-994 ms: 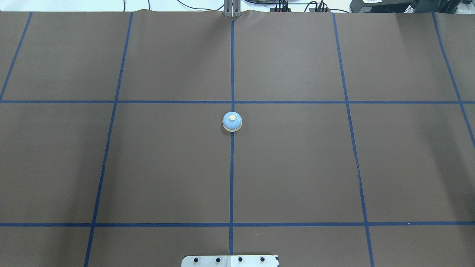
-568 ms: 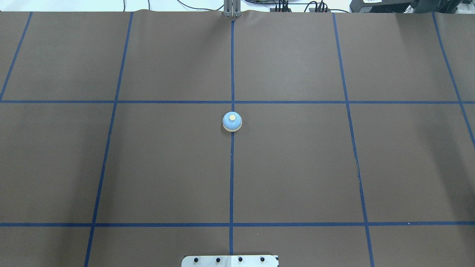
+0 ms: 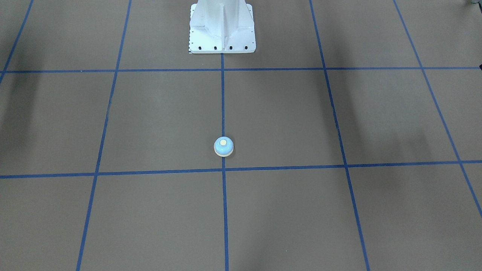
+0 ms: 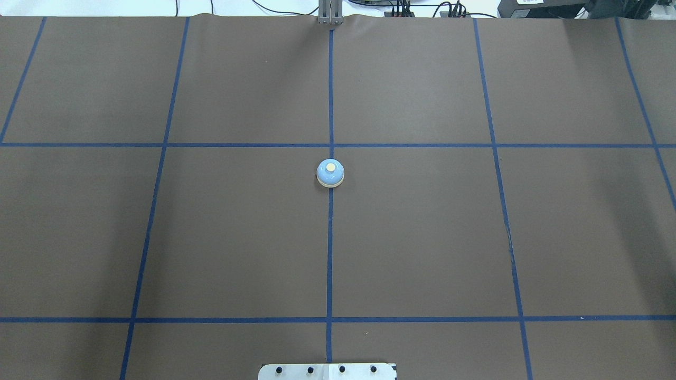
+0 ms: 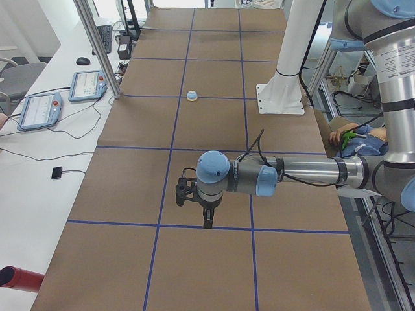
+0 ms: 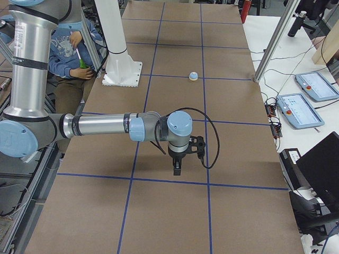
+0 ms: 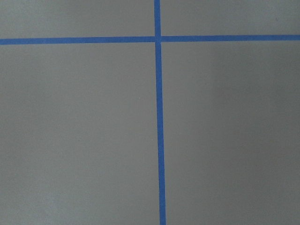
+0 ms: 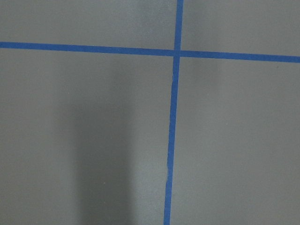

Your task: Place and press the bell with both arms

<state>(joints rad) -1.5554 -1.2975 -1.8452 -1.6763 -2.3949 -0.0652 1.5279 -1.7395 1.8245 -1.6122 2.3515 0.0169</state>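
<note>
The bell (image 4: 330, 173) is a small light-blue dome with a cream button. It stands upright on the centre blue tape line of the brown mat and also shows in the front view (image 3: 223, 146). Neither arm is in the overhead or front view. In the exterior left view the near left arm holds my left gripper (image 5: 207, 223) pointing down, far on the near side of the bell (image 5: 192, 96). In the exterior right view my right gripper (image 6: 176, 170) points down, likewise far from the bell (image 6: 194, 76). I cannot tell whether either gripper is open or shut. Both wrist views show only mat and tape.
The white pedestal (image 3: 222, 30) stands at the robot side of the mat, with its base plate (image 4: 327, 371) at the overhead view's bottom edge. Teach pendants (image 5: 39, 110) and cables lie on the white bench beyond the mat. A seated person (image 6: 69, 47) is behind the pedestal.
</note>
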